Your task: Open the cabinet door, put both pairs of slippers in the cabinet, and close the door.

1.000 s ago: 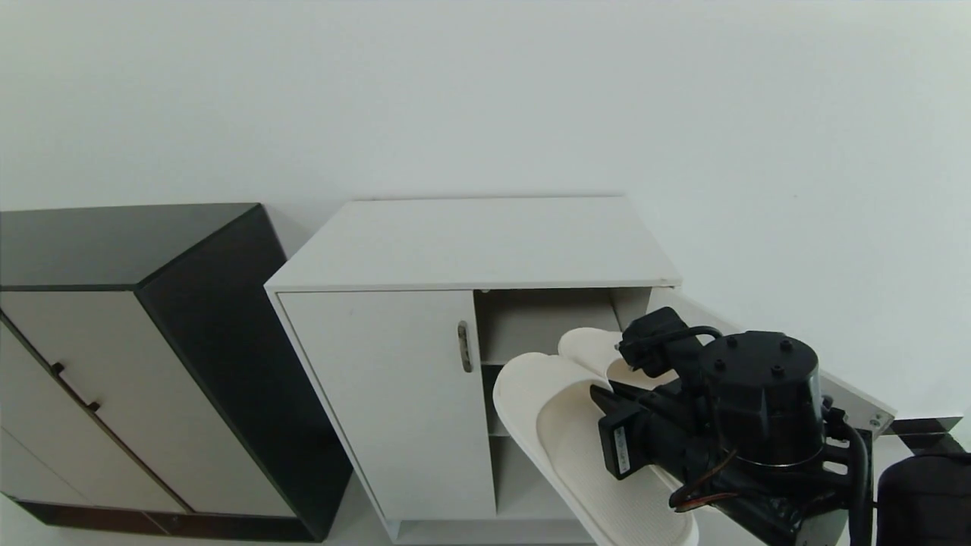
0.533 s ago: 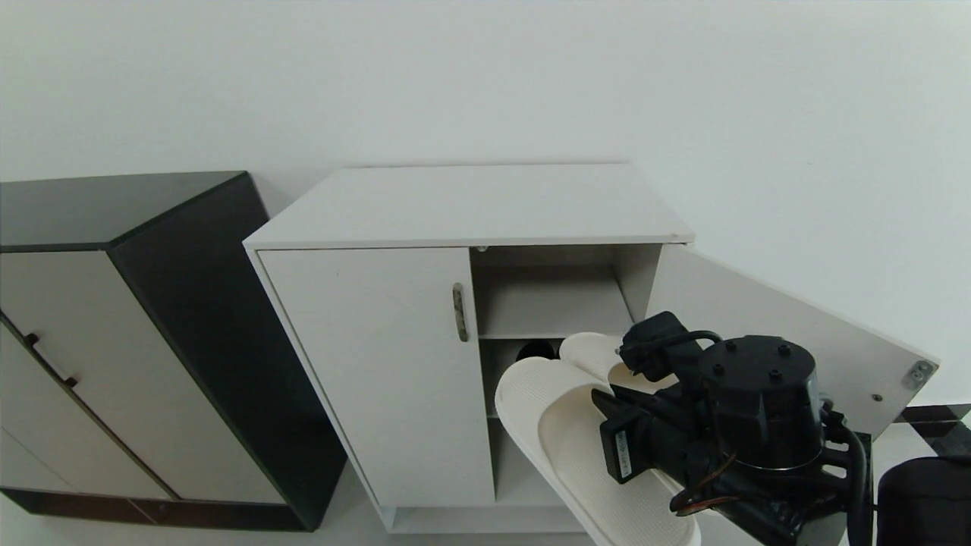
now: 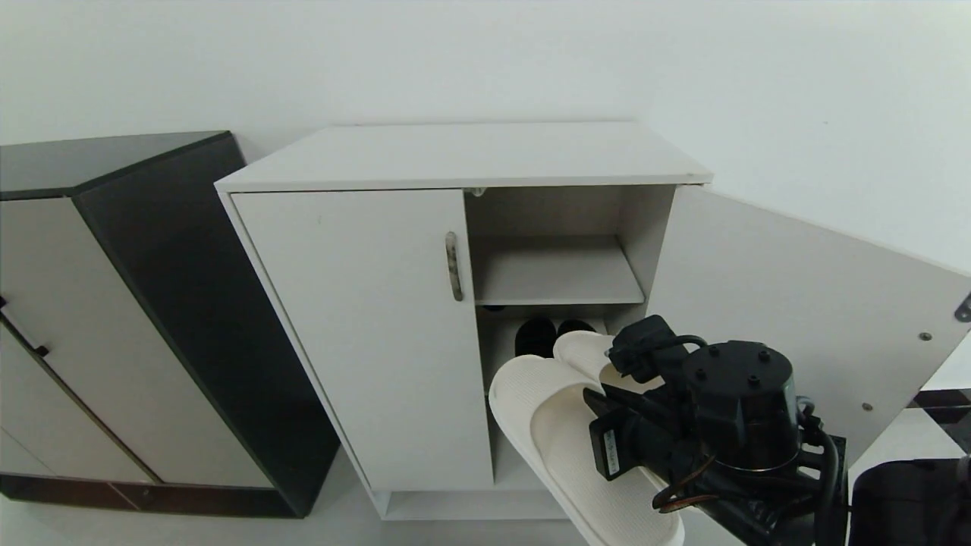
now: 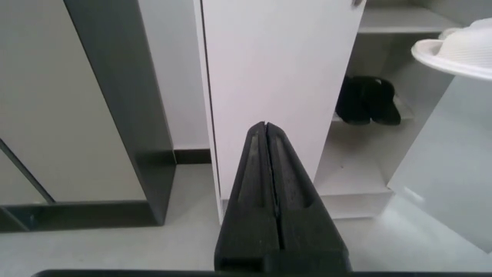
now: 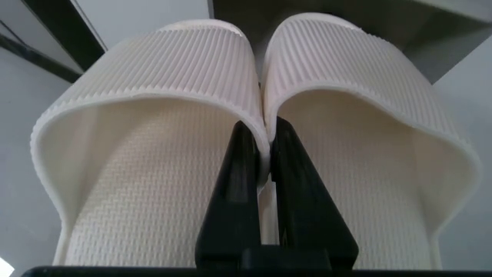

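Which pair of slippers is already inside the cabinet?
The black pair, on a shelf inside the white cabinet. The white pair is outside, clamped in the right gripper.

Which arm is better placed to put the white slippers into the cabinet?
Right. The right gripper is shut on the white slippers before the open cabinet; the left gripper is shut, empty, facing the closed door.

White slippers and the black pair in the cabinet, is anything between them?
Nothing. The left wrist view shows only bare shelf and open doorway between the white slippers and the black pair.
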